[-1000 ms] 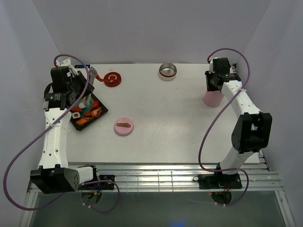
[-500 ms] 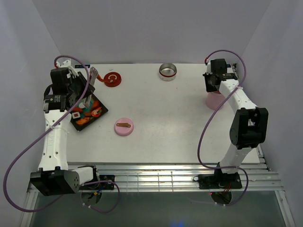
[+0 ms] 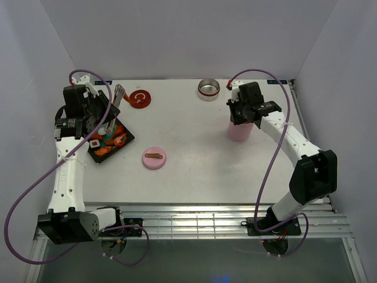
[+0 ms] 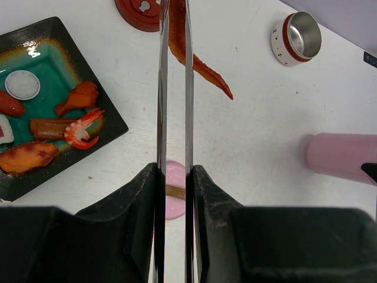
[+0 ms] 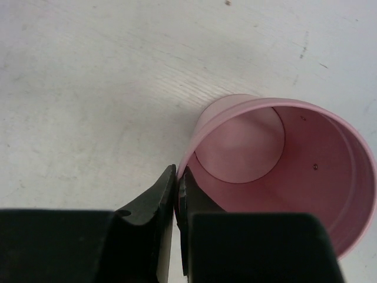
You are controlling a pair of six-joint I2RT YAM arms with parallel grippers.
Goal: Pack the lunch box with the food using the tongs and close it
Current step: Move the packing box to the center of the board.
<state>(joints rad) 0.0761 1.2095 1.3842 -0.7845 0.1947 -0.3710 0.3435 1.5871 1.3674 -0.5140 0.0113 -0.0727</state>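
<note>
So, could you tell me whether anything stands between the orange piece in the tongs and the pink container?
Nothing visible does. Between the orange piece held in the tongs and the pink container lies only bare table; the red disc and metal cup sit off to the side.

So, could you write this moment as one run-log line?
left gripper: shut on tongs | tongs: orange piece between arms | right gripper: shut on cup rim | tray: food inside

From the left wrist, the tongs (image 4: pixel 163 88) ran off the top edge, tips unseen — the lid (image 4: pixel 138 9) was clipped there too. The tray (image 4: pixel 78 59) lost a corner at the left edge, the cup (image 4: pixel 341 156) its end at the right; the left gripper (image 4: pixel 175 171) hid most of the disc (image 4: pixel 175 206).
</note>
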